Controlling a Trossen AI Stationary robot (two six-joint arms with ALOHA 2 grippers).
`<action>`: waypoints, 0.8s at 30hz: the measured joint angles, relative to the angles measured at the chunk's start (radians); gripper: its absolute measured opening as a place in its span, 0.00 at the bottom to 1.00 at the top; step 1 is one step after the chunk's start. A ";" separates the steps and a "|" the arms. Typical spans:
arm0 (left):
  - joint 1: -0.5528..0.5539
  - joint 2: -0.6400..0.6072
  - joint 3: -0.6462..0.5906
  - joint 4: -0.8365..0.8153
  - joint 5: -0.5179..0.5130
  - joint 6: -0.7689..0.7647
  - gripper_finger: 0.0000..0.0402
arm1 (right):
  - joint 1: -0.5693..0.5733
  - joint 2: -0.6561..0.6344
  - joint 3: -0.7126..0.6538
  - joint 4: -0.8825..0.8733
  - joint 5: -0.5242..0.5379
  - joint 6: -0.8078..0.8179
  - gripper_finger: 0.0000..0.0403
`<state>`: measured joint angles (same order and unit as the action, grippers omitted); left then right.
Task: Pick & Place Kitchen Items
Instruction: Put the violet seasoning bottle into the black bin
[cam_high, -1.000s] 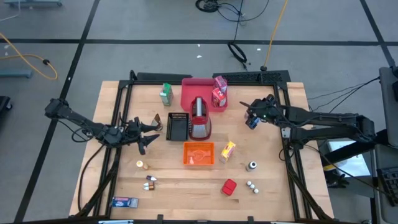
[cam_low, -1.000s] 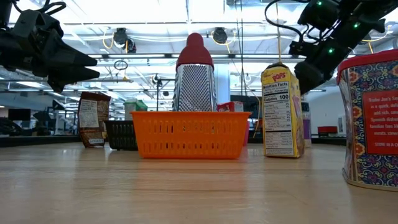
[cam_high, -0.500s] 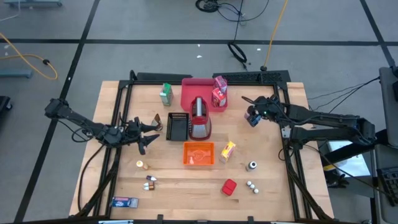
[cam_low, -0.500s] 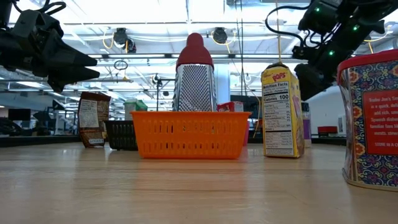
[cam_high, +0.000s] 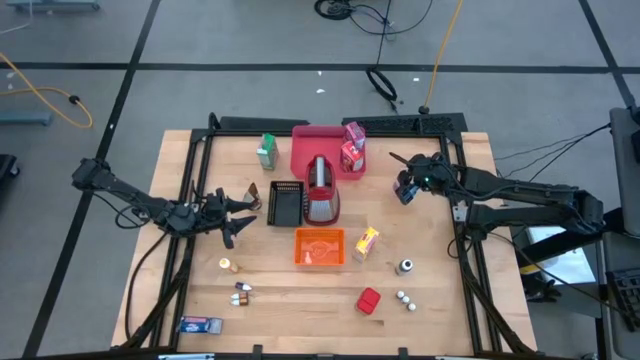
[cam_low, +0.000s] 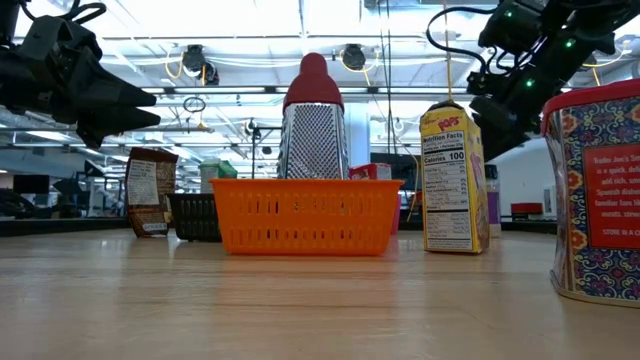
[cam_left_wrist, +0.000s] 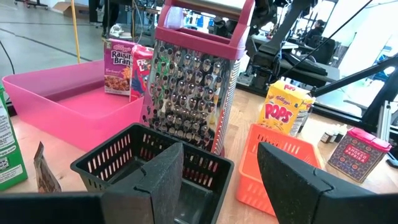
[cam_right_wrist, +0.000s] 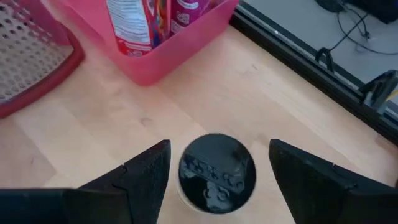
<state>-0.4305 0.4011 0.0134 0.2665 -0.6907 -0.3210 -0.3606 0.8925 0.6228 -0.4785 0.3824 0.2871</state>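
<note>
Mostly undone: we see two cartons (cam_high: 352, 146) in the pink tray (cam_high: 310, 150); right gripper (cam_right_wrist: 211, 163), fingers apart, straddles a dark-lidded jar (cam_right_wrist: 216, 168); left gripper (cam_high: 244, 205) waits, fingers apart.

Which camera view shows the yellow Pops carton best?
The low view: the yellow Pops carton stands upright, unobstructed, its nutrition panel readable. The left wrist view shows its front behind the orange basket. The high view shows it small. The right wrist view misses it.
</note>
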 joint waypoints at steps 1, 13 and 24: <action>0.000 0.000 0.000 0.000 0.000 0.000 0.52 | -0.004 0.000 0.000 -0.002 0.004 0.000 0.66; 0.000 0.000 0.000 0.000 0.000 -0.001 0.52 | -0.033 0.002 -0.077 0.109 -0.079 0.004 0.66; 0.000 0.000 0.000 0.000 -0.017 -0.001 0.52 | -0.033 0.004 -0.119 0.154 -0.095 -0.027 0.66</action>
<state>-0.4305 0.4010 0.0132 0.2662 -0.7078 -0.3218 -0.3933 0.8967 0.5037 -0.3241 0.2869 0.2598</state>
